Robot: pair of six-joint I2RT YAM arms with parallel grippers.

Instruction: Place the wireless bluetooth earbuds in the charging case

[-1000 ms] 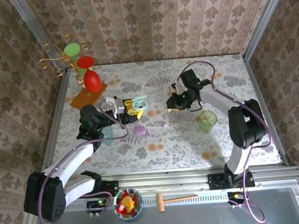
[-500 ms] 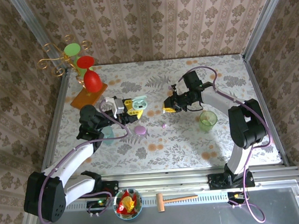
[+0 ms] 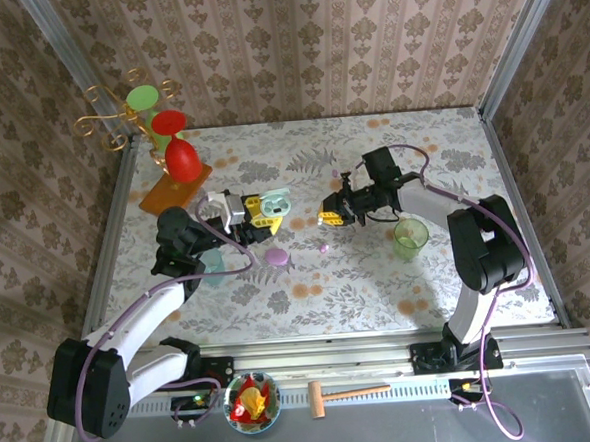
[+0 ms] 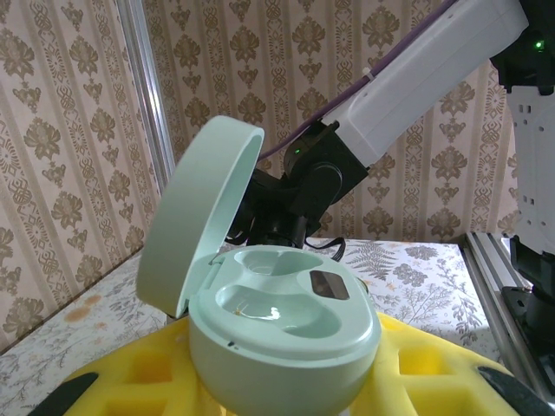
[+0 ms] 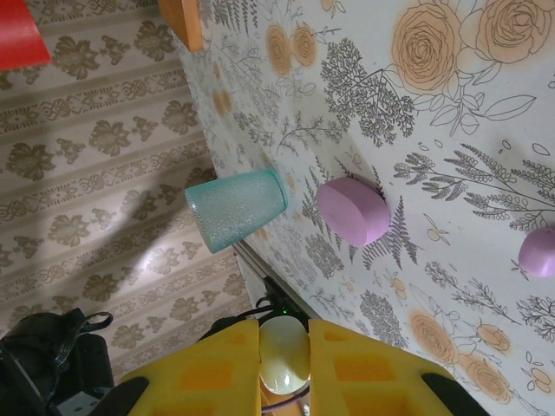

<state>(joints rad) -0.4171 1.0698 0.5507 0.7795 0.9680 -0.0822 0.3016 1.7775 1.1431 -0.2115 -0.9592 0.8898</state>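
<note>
My left gripper [image 3: 266, 209] is shut on the mint-green charging case [image 4: 282, 329], held between its yellow pads [image 4: 434, 381]. The case's lid [image 4: 204, 208] stands open and both wells look empty. My right gripper [image 3: 327, 217] hovers just right of the case [image 3: 275, 201], shut on a pale, glinting earbud [image 5: 284, 364] pinched between its yellow fingers [image 5: 368, 368]. A tiny lilac earbud [image 3: 324, 247] lies on the table below the right gripper and appears as a lilac earbud [image 5: 539, 251] at the right edge of the right wrist view.
A lilac oval case [image 3: 276, 255] lies on the table near a teal cup [image 3: 213, 266]. A green cup [image 3: 410, 236] stands under the right forearm. Red and green glasses [image 3: 179, 158] on an orange board occupy the back left corner.
My right gripper has moved left toward the open case and turned its fingers toward it. The left gripper and case have stayed still.
</note>
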